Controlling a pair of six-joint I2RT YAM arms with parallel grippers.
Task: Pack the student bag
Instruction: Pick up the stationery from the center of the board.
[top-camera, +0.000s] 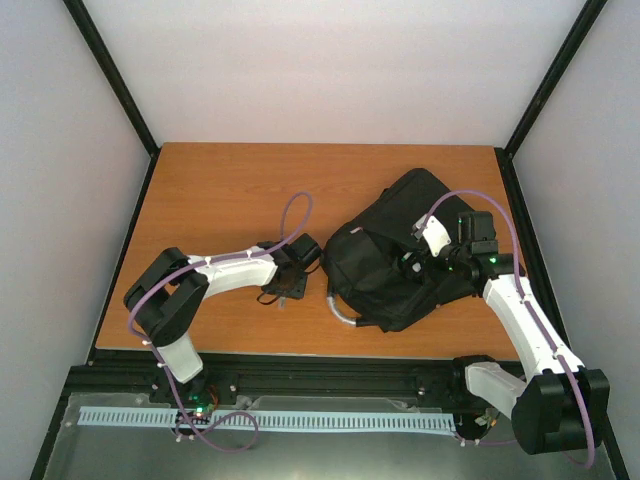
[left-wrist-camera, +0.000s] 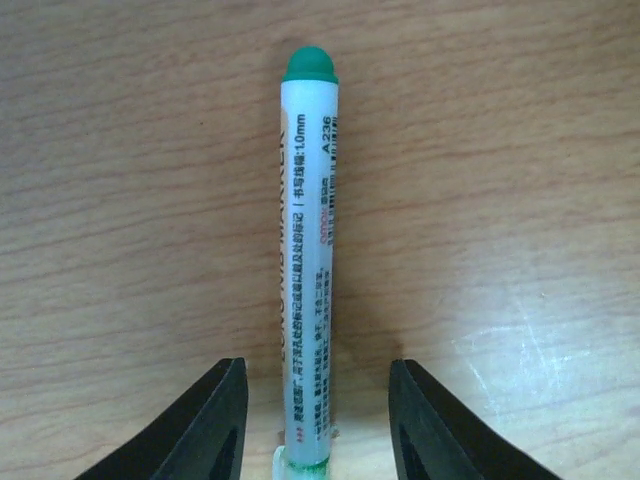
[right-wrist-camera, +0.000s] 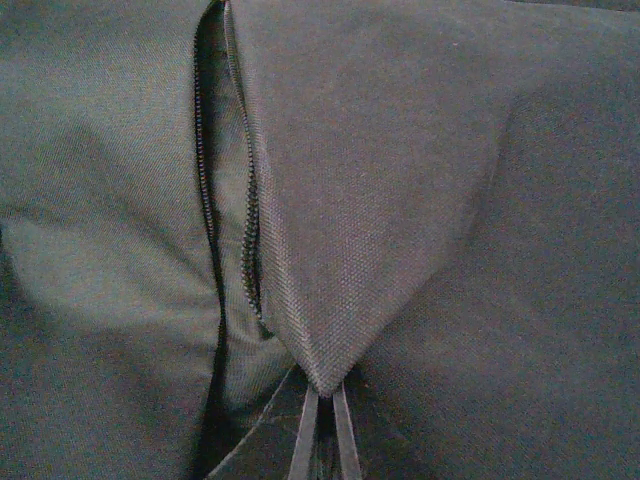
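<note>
Left gripper (left-wrist-camera: 315, 366) spread astride marker (left-wrist-camera: 308, 250) — uneven closing could roll it away | right gripper (right-wrist-camera: 325, 435) clamped on bag (right-wrist-camera: 450, 200) — fabric may slip

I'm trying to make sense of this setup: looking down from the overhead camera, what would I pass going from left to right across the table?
In order: left arm → left hand → grey handle → student bag → right arm.
</note>
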